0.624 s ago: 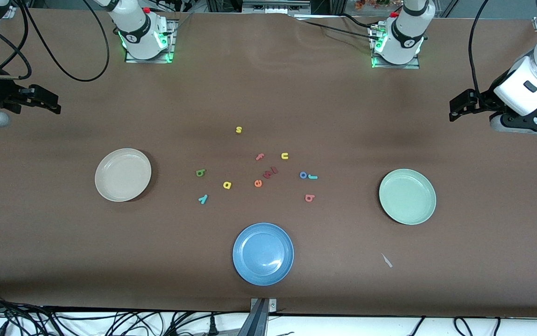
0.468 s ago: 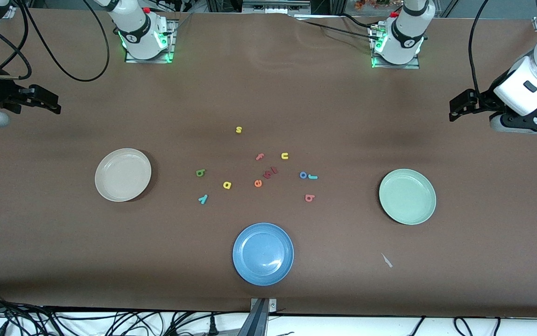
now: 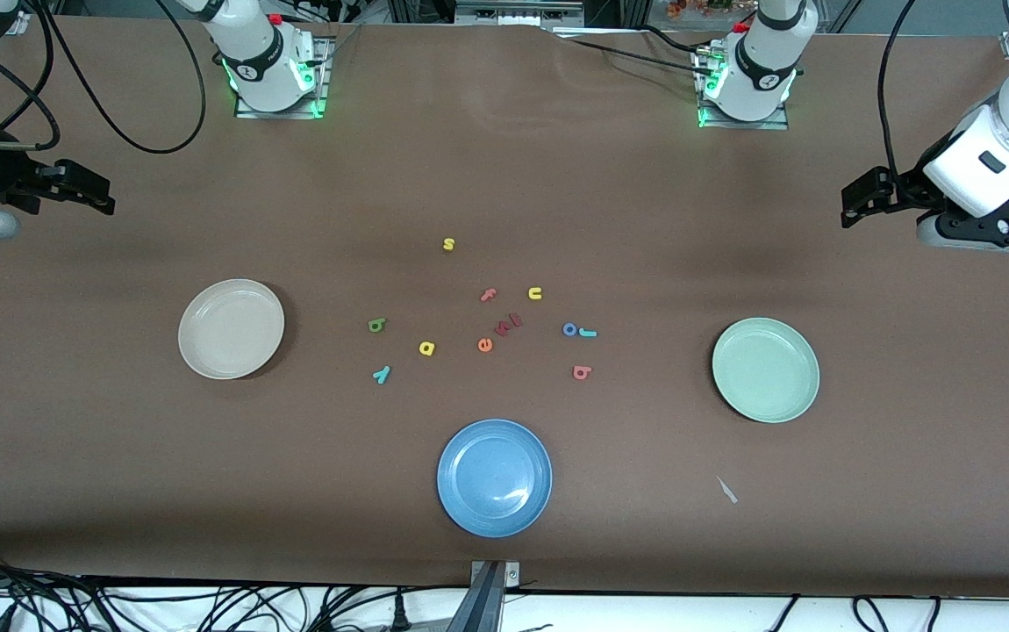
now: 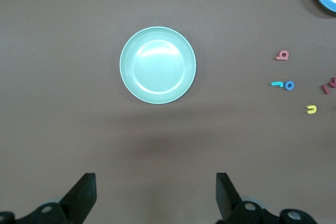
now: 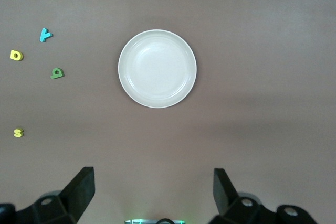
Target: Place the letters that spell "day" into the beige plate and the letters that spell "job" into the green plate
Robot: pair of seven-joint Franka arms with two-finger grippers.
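The beige plate lies toward the right arm's end, the green plate toward the left arm's end; nothing lies in either. Between them on the cloth lie the green d, yellow a and teal y. Closer to the green plate are the blue o, teal j and salmon b. My right gripper and left gripper hang open and empty over bare cloth at their own ends.
A blue plate sits nearest the front camera. Other letters lie among the task's ones: yellow s, pink f, yellow u, orange e and dark red ones. A small white scrap lies near the green plate.
The left arm has shifted very slightly toward its base. The right arm, the plates and the letters have not moved.
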